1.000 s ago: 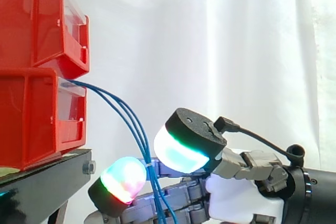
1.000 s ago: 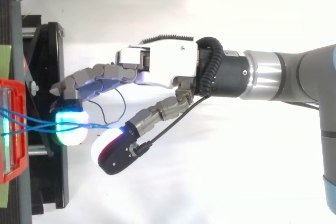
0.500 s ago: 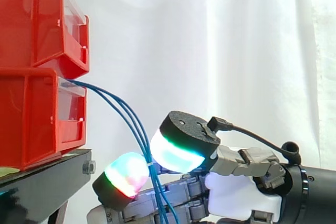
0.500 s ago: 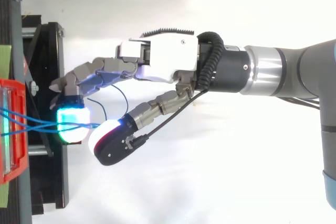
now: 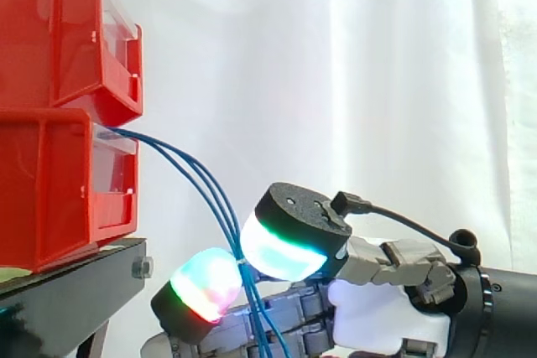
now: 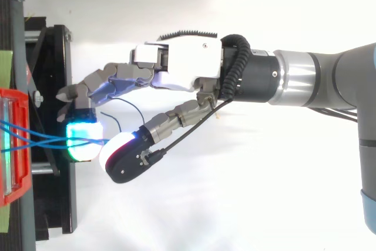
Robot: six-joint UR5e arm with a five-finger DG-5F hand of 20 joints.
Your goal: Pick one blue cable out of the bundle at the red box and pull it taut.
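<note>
Three thin blue cables (image 5: pixel 190 170) leave the front of the lower red bin (image 5: pixel 50 190) and droop down to the right, held together low down by a small white tie. In the top view the blue cables (image 6: pixel 41 141) run right from the red bin (image 6: pixel 9 145). The hand (image 6: pixel 182 69) reaches in from the right, just below and beside the bins. Its thumb pad (image 5: pixel 284 249) and a finger pad (image 5: pixel 204 284) are closed together from opposite sides of the bundle, pinching the cables where they pass between. I cannot tell whether one cable is singled out.
A second red bin (image 5: pixel 59 31) sits stacked on the lower one. Both rest on a black stand (image 5: pixel 71 295) whose edge lies just beside the fingers. A white curtain (image 5: pixel 352 81) hangs behind.
The thumb has swung in toward the finger pad, closing the gap around the blue cables. The whole hand has edged slightly sideways.
</note>
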